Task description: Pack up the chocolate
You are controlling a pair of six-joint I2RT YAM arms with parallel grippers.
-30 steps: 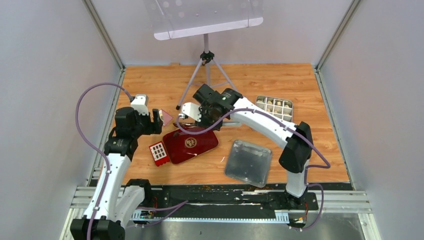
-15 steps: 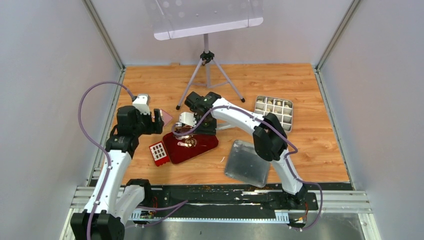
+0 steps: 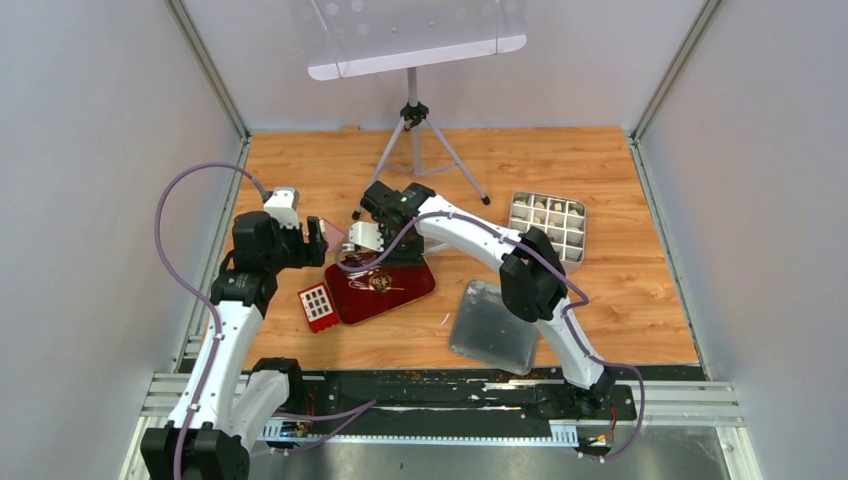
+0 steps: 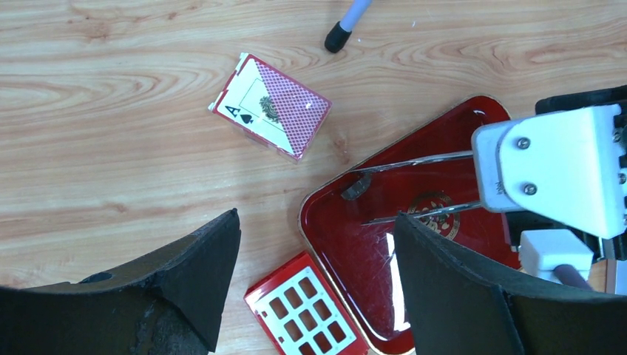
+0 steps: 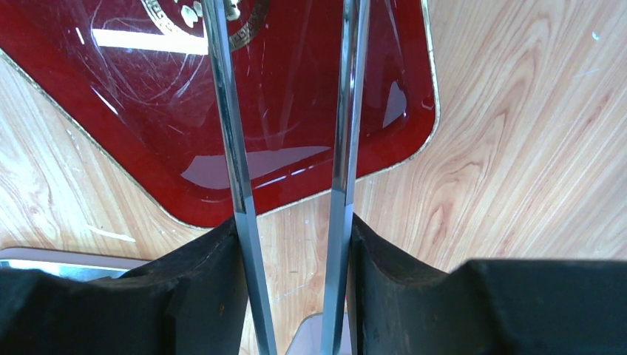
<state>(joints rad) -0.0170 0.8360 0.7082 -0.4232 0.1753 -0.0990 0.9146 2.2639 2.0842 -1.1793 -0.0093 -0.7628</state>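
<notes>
the right tool (image 3: 383,236), clenched on tweezers (image 5: 225,111), has dropped low over the red tray (image 4: 347,255). one dark chocolate (image 4: 356,186) sits at the prong tips ahead of it, seemingly not yet pinched. the left tool (image 4: 318,214) hangs released, empty.

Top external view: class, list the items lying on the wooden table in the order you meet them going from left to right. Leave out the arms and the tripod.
small red grid box → red tray → clear plastic container → compartment tray with chocolates
</notes>
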